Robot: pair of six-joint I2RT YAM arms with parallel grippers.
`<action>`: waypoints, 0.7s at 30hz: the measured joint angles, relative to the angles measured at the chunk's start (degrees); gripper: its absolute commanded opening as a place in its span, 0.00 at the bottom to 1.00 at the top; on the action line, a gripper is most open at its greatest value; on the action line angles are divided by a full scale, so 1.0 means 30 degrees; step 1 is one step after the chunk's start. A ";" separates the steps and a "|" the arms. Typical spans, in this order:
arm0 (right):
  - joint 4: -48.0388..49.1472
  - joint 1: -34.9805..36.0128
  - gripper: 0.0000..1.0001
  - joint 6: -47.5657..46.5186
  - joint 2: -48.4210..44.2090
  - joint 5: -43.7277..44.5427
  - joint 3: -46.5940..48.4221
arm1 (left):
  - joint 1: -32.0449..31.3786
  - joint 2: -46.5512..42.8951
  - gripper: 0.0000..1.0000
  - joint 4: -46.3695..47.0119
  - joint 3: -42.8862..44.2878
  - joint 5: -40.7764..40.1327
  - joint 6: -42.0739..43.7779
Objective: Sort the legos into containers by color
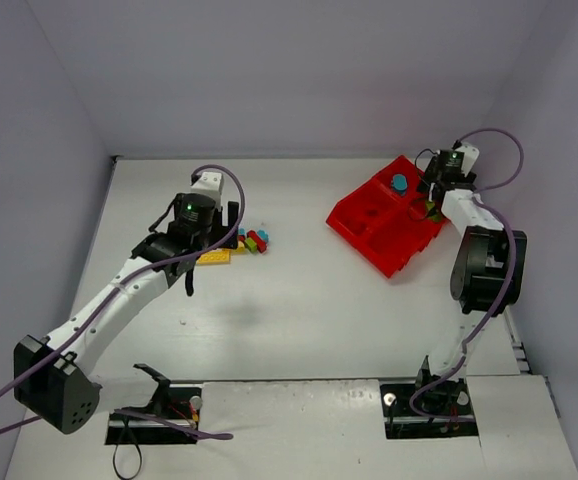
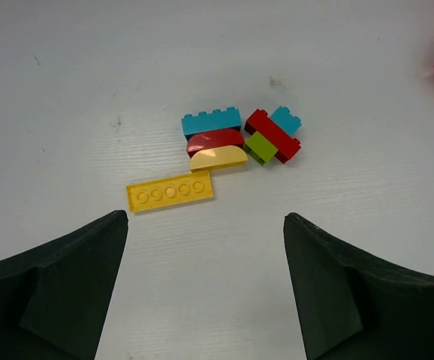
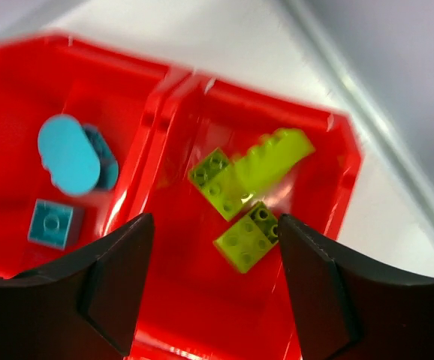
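White table (image 1: 299, 320) holds loose legos (image 2: 232, 146) before the left claw (image 2: 203, 225) (spread, empty); right claw (image 3: 215, 219) gapes over tray (image 3: 164, 97)

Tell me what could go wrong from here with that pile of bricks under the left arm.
1. The legos are packed tight: the lime brick touches the red brick, so the open left gripper might pinch or shove two colours together.
2. The yellow plate lies flat on the table and may be hard to pinch.
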 measured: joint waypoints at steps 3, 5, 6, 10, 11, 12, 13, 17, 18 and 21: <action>-0.0226 0.0000 0.65 0.0124 -0.0153 -0.0911 -0.0546 | 0.0423 -0.0029 0.78 -0.1188 0.1209 0.0874 -0.1137; -0.0328 0.0051 0.65 0.0197 -0.0597 -0.1719 -0.1020 | 0.0641 -0.0117 0.78 -0.1501 0.1501 0.1166 -0.1690; -0.0495 0.0124 0.65 0.0240 -0.1253 -0.2178 -0.1545 | 0.0765 -0.0211 0.78 -0.1756 0.1559 0.1348 -0.2113; -0.0809 0.1064 0.65 0.0168 -0.4269 -0.3067 -0.2965 | 0.1049 -0.0313 0.78 -0.2499 0.1530 0.1683 -0.3286; -0.0801 0.1654 0.65 0.0117 -0.5268 -0.3228 -0.3271 | 0.1151 -0.0306 0.78 -0.2572 0.1443 0.1814 -0.3643; -0.0714 0.2310 0.65 0.0073 -0.6178 -0.3388 -0.3541 | 0.1246 -0.0306 0.78 -0.2557 0.1304 0.1938 -0.3978; -0.0568 0.2929 0.65 0.0029 -0.7045 -0.3694 -0.3840 | 0.1399 -0.0248 0.78 -0.2543 0.1137 0.2055 -0.4291; 0.0109 0.5238 0.66 -0.0131 -0.9486 -0.5282 -0.5173 | 0.2295 0.0546 0.78 -0.2193 -0.0131 0.2324 -0.5340; 0.0204 0.5603 0.66 -0.0182 -0.9799 -0.5544 -0.5515 | 0.2492 0.0976 0.78 -0.2149 -0.0364 0.2331 -0.5493; 0.0627 0.6754 0.66 -0.0364 -1.0200 -0.6462 -0.6805 | 0.2958 0.2470 0.78 -0.2171 -0.0597 0.2499 -0.5530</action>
